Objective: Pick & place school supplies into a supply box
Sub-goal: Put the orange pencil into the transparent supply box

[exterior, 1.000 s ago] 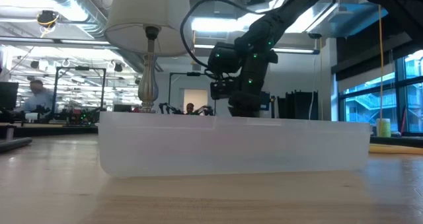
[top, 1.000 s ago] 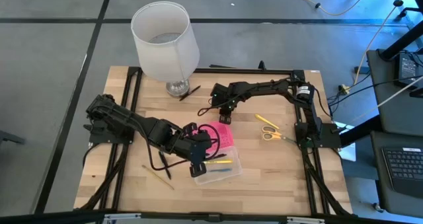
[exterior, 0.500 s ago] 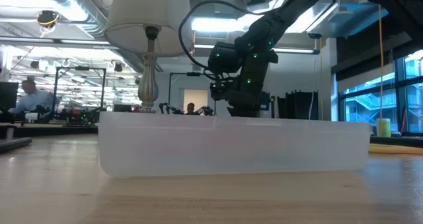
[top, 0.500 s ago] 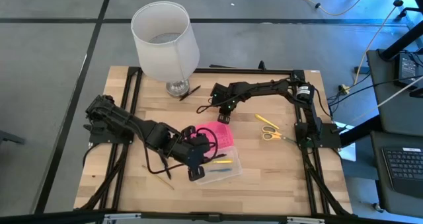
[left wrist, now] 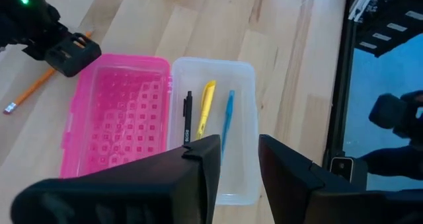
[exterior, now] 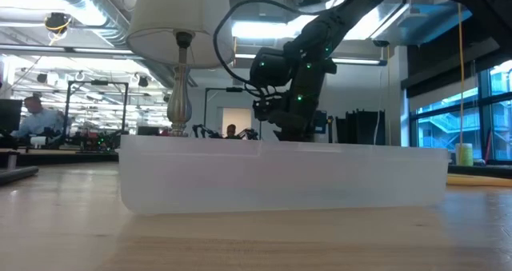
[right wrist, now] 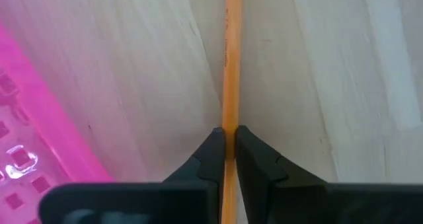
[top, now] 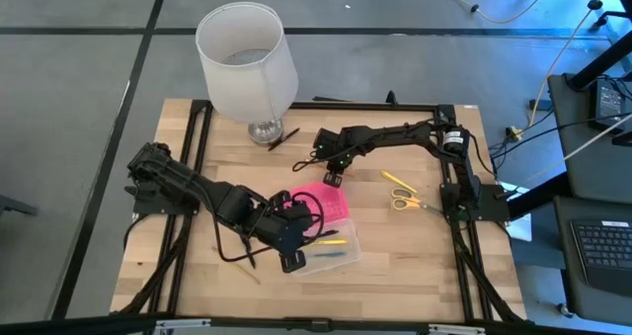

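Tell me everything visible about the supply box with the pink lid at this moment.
The small rectangular plastic supply box lies open and flat on the wooden table. Its bright pink lid, patterned with a grid of raised dots, is folded out beside the translucent clear base. Inside the base lie a black pen, a yellow pen and a blue pen, side by side. The left gripper hovers over it, open and empty.

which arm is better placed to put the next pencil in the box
Right. The right gripper is shut on an orange pencil beside the pink lid. The left gripper hangs open and empty over the clear base.
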Robot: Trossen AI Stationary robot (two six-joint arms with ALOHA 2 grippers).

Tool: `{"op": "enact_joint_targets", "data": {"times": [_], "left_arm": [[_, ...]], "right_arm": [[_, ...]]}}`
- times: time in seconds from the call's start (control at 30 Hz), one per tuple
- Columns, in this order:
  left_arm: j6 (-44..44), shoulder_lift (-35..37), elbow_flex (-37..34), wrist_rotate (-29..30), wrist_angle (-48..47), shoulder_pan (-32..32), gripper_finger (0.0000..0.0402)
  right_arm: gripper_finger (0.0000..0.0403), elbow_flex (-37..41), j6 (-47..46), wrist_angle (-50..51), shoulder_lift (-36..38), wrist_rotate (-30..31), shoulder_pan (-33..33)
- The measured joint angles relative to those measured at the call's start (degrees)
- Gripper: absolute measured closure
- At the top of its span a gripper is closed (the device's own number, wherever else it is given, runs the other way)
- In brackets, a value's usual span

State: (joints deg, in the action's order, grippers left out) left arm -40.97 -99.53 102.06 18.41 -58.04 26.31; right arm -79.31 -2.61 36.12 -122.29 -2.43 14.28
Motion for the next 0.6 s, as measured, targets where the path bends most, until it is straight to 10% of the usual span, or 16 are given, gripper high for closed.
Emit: {"op": "enact_joint_targets", "data": {"times": [0.6], "left_arm": [[0.19,0.0,-0.01,2.27,0.08,-0.14,0.0305]], "right_arm": [[0.0383,24.35,-8.09,-21.14,14.37,-2.18,-2.21]]}}
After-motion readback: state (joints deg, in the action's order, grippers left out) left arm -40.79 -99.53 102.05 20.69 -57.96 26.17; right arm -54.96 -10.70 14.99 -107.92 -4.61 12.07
